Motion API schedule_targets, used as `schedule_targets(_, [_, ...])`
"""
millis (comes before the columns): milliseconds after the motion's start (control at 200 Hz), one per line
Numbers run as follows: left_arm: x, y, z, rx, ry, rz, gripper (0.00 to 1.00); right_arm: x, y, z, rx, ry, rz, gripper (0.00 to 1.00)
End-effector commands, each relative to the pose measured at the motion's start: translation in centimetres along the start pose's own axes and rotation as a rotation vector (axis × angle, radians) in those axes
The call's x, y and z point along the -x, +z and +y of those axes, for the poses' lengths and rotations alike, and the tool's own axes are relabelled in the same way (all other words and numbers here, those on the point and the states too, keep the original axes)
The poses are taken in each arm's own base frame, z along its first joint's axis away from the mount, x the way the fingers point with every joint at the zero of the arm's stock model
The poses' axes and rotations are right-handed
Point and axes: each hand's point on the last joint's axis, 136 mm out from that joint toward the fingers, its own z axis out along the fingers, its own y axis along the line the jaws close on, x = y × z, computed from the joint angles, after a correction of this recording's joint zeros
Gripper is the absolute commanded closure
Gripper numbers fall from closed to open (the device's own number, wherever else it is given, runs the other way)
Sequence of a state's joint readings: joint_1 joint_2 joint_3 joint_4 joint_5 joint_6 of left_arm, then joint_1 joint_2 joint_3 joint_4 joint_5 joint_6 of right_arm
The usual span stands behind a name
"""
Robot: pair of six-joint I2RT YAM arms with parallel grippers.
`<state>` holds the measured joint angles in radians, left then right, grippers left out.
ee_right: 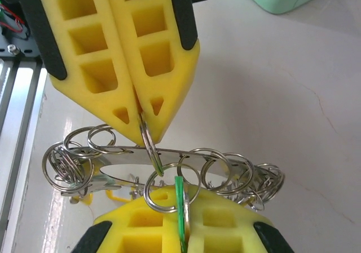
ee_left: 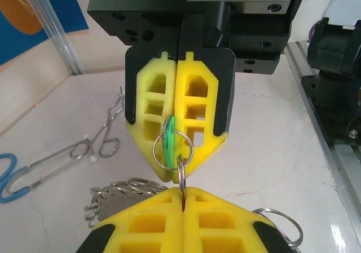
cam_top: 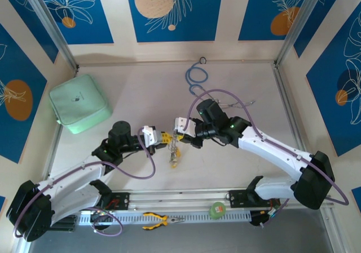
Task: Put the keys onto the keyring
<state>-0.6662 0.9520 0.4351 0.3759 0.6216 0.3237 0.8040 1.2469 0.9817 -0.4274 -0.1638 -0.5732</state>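
Pale marbled worktop [cam_top: 135, 89] boxed in by blue leaf-print panels [cam_top: 169, 10]. Both arms angled inward from the near corners, meeting tip to tip above mid-worktop. Left gripper [ee_right: 141, 130] pressed fully together on a split ring [ee_right: 148, 146] threaded on the keyring [ee_right: 118, 150]; right gripper [ee_left: 176, 165] likewise clamped tight, pinching a green-headed key [ee_right: 179, 199]. Keyring held aloft between them, other keys [cam_top: 174, 154] dangling beneath. Mint-green pouch [cam_top: 79, 103] by the left edge, blue looped tube [cam_top: 196, 79] near the far edge, yellow-handled pliers [cam_top: 158, 220] along the near rail.
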Motion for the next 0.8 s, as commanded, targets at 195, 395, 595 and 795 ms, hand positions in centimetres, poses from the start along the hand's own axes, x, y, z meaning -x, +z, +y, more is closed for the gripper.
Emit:
schedule_targets(195, [2.2,-0.1,0.3,0.006,0.039,-0.056,1.00,0.5,0.4,0.2,0.015,-0.052,0.057,1.00])
schedule_targets(395, [1.5,0.0,0.3,0.002,0.041,-0.026,1.00,2.1,-0.4,0.0,0.000,-0.074,0.005,1.00])
schedule_targets(595, [0.8,0.2,0.5,-0.004,0.040,0.029,1.00,2.8,-1.0,0.0,-0.009,-0.107,-0.017,1.00])
schedule_targets(795, [0.3,0.3,0.5,-0.012,0.042,0.061,1.00,1.7,-0.6,-0.4,-0.036,-0.155,0.059,1.00])
